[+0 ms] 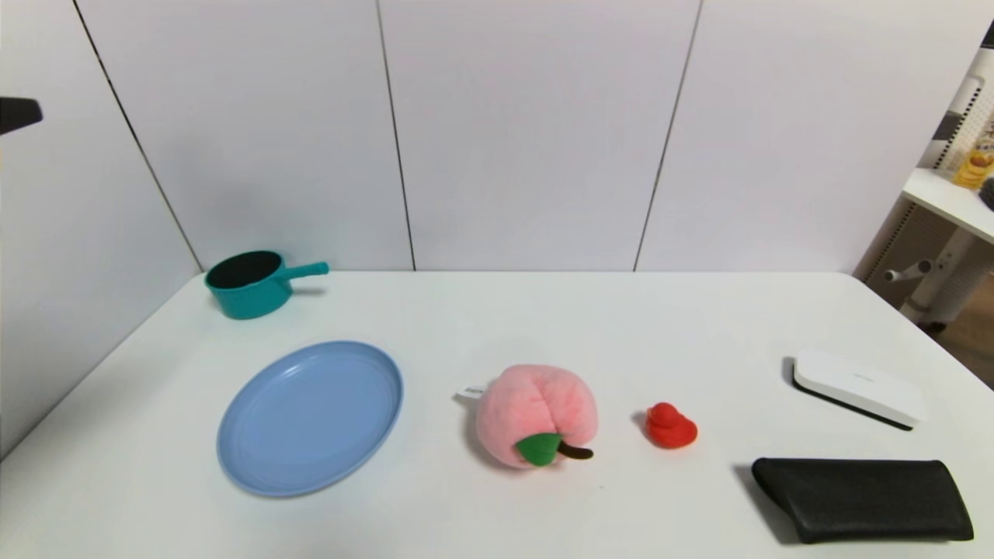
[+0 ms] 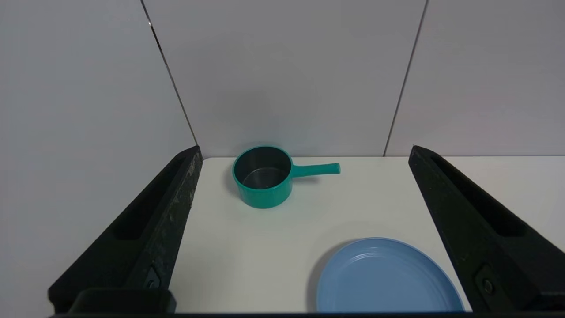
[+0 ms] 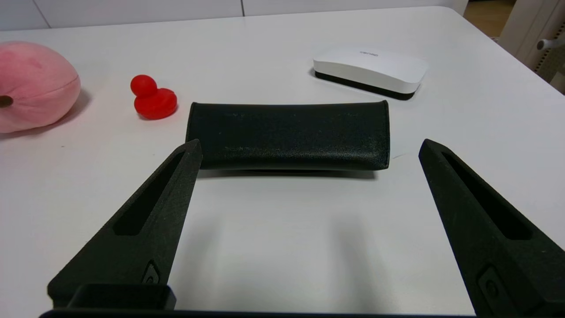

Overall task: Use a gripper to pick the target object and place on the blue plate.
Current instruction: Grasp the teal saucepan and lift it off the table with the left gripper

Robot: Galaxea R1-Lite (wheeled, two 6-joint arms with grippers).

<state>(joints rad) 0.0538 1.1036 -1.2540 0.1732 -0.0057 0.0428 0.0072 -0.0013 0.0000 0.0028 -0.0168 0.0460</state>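
Left gripper [image 2: 304, 152] spread, empty, well short of pan [image 2: 264, 176]; round wall may slip from my fingers [image 2: 167, 212].

We see saucepan [image 1: 247, 286] far left, plate [image 1: 310, 417] before it; peach [image 1: 536, 415], duck [image 1: 670, 426], case [image 1: 862, 498] rightward.

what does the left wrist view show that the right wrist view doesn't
Only the left wrist view shows the teal saucepan, upright near the wall with its handle pointing sideways, the blue plate lying nearer the camera and apart from it, and the open left gripper, raised and empty.

Only the right wrist view shows the black case, the white eraser, the red toy duck, part of the pink plush peach, and the open right gripper, low over the table.

Both show the white table between wide-spread fingers.
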